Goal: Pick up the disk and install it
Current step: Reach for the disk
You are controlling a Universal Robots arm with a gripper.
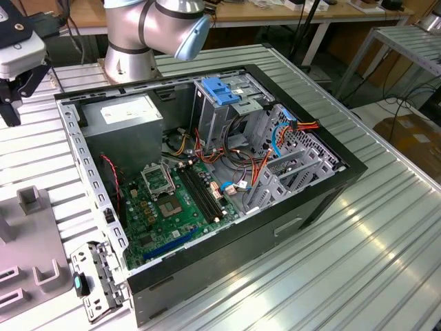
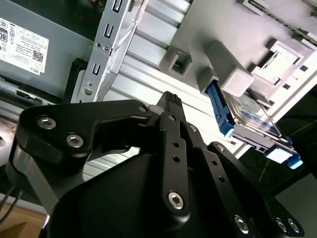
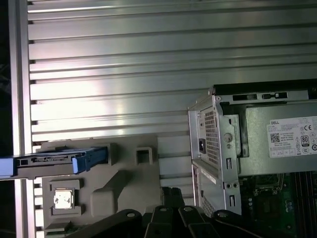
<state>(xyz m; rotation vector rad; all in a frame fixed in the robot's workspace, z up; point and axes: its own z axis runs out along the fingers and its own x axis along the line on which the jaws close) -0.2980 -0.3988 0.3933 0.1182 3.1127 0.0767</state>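
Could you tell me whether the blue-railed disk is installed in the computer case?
Not installed: the dark, blue-railed disk sits in the grey fixture outside the open case.

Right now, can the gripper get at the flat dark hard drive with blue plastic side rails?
Probably yes. The dark disk with blue rails sits exposed in the grey fixture, outside the computer case, and the gripper hangs close by.

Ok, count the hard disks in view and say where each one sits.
1. The disk sits in the grey fixture on the table beside the computer case, in both wrist views. More may be hidden inside the case's bays.
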